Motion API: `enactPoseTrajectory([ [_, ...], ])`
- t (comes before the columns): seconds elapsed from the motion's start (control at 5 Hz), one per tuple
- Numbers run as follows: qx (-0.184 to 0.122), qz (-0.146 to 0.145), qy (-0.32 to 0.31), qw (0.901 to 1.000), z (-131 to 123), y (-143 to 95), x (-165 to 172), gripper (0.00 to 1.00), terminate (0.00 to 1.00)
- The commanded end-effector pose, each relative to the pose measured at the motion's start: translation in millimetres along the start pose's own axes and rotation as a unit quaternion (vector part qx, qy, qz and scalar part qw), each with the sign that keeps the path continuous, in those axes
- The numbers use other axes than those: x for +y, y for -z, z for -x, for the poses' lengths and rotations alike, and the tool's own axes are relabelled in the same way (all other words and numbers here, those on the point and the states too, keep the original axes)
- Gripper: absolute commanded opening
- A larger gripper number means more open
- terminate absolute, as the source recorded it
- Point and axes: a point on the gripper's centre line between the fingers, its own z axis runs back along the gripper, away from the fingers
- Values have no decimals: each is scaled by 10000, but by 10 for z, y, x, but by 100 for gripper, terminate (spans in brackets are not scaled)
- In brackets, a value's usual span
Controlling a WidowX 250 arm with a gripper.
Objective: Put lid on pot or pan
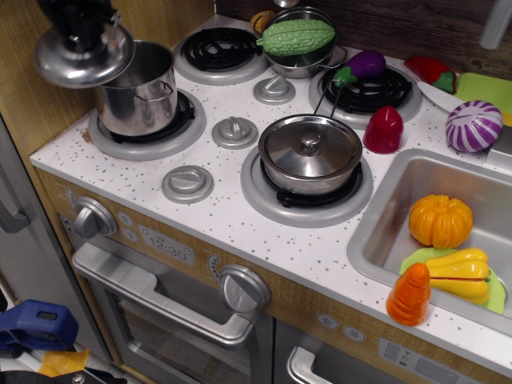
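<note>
The tall steel pot [144, 100] stands open on the front left burner, with a small loop handle facing me. My gripper [82, 28] is shut on the knob of the round shiny lid [80, 58]. The lid hangs a little above the pot's upper left rim and overlaps only its left edge. It sits mostly to the left of the pot's mouth. The gripper's fingertips are hidden against the dark arm.
A low steel pan with its own lid [310, 152] sits on the front middle burner. A steel bowl with a green gourd [296, 36] is between the two back burners. An eggplant [362, 66], a red pepper [383, 128] and stove knobs [234, 131] lie about. The sink [384, 232] at right holds toy vegetables. A wooden wall is at left.
</note>
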Motion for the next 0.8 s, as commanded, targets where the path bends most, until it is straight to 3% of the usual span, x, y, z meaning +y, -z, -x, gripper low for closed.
enactPoseTrajectory([
  [0.0,-410,61,188,9990,-270,27,46,0,0],
  [0.4,-540,264,196,9980,-339,165,29,0,0],
  [0.6,-643,379,230,9969,-350,205,39,100,100],
])
